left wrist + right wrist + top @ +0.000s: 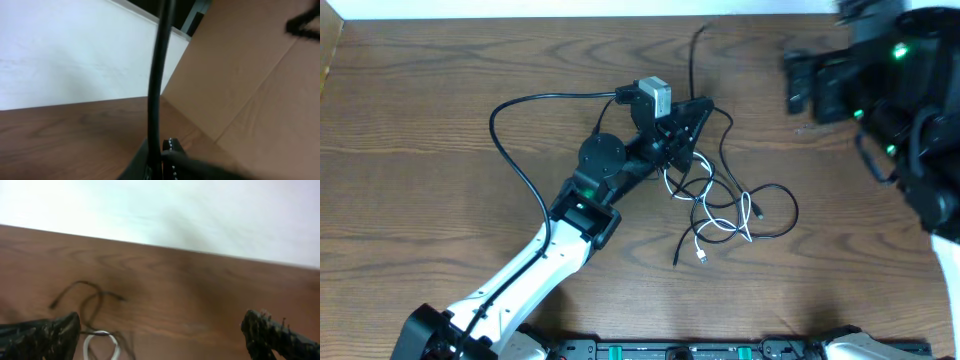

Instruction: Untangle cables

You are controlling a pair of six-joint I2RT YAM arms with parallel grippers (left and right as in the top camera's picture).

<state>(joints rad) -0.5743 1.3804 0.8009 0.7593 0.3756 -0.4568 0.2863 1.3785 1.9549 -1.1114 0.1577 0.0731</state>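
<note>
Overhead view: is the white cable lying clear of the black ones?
No, the white cable crosses the black cables at several spots, all together in one tangled pile.

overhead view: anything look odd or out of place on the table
Only the cables: the white one is looped through the black ones in a loose tangle at the middle of the table. Nothing looks spilled or broken.

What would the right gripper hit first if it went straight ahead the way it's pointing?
Probably the bare table. The right gripper is open, with only wood between its fingers. The cables sit off to one side, and the wall is farther back. Depth is hard to judge.
</note>
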